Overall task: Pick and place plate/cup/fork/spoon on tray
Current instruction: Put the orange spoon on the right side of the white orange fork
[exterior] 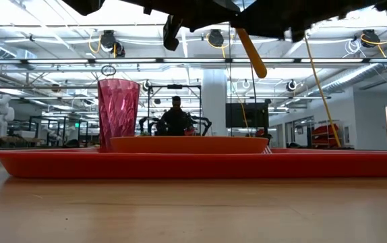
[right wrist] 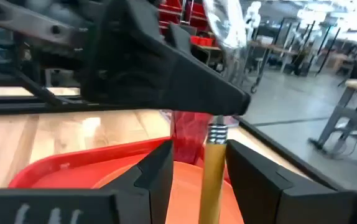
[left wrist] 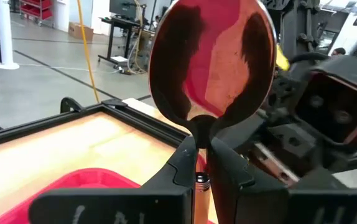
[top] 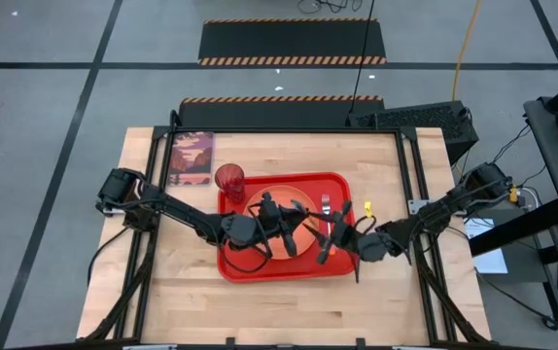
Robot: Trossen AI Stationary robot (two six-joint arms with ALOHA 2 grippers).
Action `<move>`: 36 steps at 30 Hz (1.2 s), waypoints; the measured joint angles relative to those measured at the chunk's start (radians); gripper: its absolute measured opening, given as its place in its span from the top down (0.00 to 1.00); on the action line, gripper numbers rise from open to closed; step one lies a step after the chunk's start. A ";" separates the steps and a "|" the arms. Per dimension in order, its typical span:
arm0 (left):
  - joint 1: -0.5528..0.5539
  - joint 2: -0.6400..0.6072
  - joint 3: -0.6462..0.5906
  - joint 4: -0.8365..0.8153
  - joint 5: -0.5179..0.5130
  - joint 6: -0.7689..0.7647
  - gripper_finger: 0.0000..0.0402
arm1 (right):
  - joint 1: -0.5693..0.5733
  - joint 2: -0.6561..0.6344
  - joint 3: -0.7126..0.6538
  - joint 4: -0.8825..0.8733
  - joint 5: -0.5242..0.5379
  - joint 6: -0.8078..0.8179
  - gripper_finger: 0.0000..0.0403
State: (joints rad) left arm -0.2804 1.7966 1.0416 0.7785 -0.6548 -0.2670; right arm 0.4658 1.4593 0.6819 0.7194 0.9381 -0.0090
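The red tray (top: pixel 235 264) lies mid-table. On it are the orange plate (top: pixel 303 241), the dark red cup (top: pixel 229 179) at its far left corner, and the fork (top: pixel 326 203) to the right of the plate. My left gripper (left wrist: pixel 200 140) is above the plate and shut on the spoon (left wrist: pixel 213 59), whose bowl sticks up above the fingertips. My right gripper (right wrist: pixel 198 149) comes from the right, open. Its fingers stand on either side of the spoon's orange handle (right wrist: pixel 214 180). I cannot tell whether they touch it. The handle (exterior: pixel 251 50) hangs high above the tray. My left gripper pinches the spoon at its thin metal neck (left wrist: pixel 201 124), just below the bowl, between its two fingers. The spoon stands upright across the fingers, with the bowl above the tips and the handle (left wrist: pixel 201 199) hanging down below them. The spoon is lifted clear of the tray.
A picture card (top: pixel 191 158) lies at the table's far left, beside the cup. Bare wood lies on the near side of the tray and to its left. A black frame rail runs along the table's edges. A person shows far off in the room (exterior: pixel 175 111).
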 joint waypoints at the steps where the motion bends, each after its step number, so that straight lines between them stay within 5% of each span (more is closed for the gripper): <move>1: -0.001 0.000 0.000 -0.001 0.000 0.000 0.94 | -0.015 0.000 0.000 -0.007 -0.021 0.020 0.66; 12: -0.016 0.000 0.000 -0.016 0.010 0.016 0.91 | -0.018 0.000 0.000 -0.022 -0.041 0.048 0.94; 16: -0.013 0.000 0.000 -0.021 0.099 0.039 0.79 | -0.012 -0.013 0.000 -0.031 -0.087 0.088 0.94; 22: -0.012 -0.031 0.000 -0.037 0.245 0.106 0.66 | -0.022 -0.104 -0.001 -0.142 -0.313 0.217 0.94; 28: -0.007 -0.086 -0.002 -0.100 0.432 0.177 0.64 | -0.022 -0.187 -0.001 -0.210 -0.529 0.261 0.95; 36: 0.004 -0.092 -0.002 -0.074 0.489 0.221 0.66 | -0.055 -0.185 -0.002 -0.206 -0.630 0.263 0.94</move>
State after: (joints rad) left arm -0.2767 1.7042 1.0401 0.7043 -0.1654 -0.0463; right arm 0.4106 1.2747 0.6804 0.5131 0.3078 0.2539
